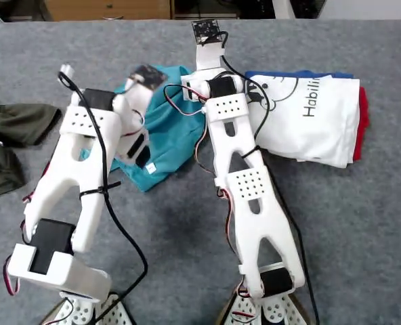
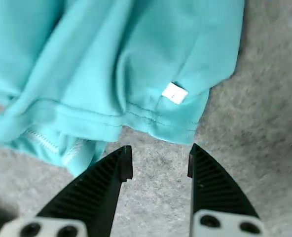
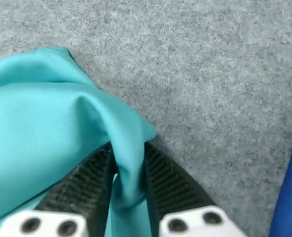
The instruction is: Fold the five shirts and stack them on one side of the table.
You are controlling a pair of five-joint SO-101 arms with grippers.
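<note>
A teal shirt (image 1: 177,132) lies crumpled on the grey table between the two arms. My right gripper (image 3: 128,160) is shut on a raised fold at the far corner of the teal shirt (image 3: 42,123); in the high view the right gripper (image 1: 185,88) sits at the shirt's far right corner. My left gripper (image 2: 160,163) is open just short of the near hem of the teal shirt (image 2: 111,59), close to a small white tag (image 2: 174,93), with bare table between its fingers. In the high view the left gripper (image 1: 141,154) hangs over the shirt's near left part.
A stack of folded shirts (image 1: 315,118) lies at the right, white on top with blue and red edges beneath; its blue edge (image 3: 290,197) shows beside my right gripper. An olive shirt (image 1: 7,139) lies unfolded at the left edge. Grey table (image 1: 349,223) stretches in front.
</note>
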